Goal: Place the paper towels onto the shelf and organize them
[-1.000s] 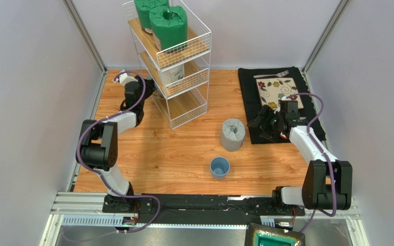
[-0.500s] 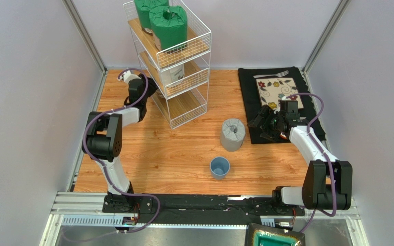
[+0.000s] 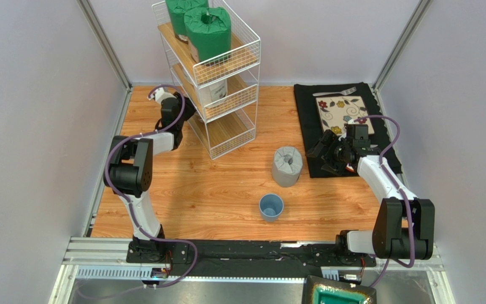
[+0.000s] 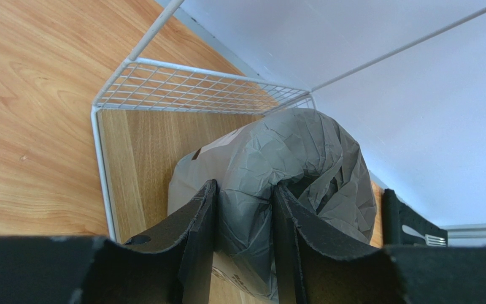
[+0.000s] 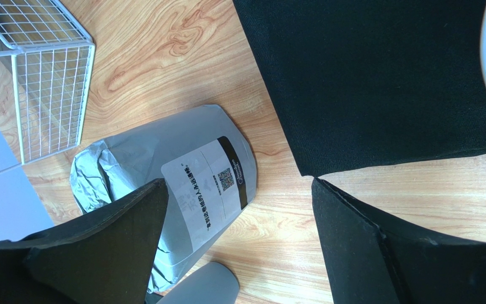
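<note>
I had the left gripper [image 4: 245, 190] clenched on a grey paper towel roll [image 4: 302, 152] by its gathered top, roll on a wooden shelf tier [image 4: 138, 136], right gripper [image 5: 239, 183] released, second grey roll [image 5: 182, 152] on the table [image 5: 163, 50] beside it

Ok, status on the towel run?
Left gripper shut on grey roll, over a shelf plank. Right gripper open, empty, by other grey roll on table. Cup close to it, apart.

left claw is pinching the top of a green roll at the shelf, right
No, the roll is grey, not green. The left claw is pinching the top of a grey roll at the shelf; the left wrist view shows it.
</note>
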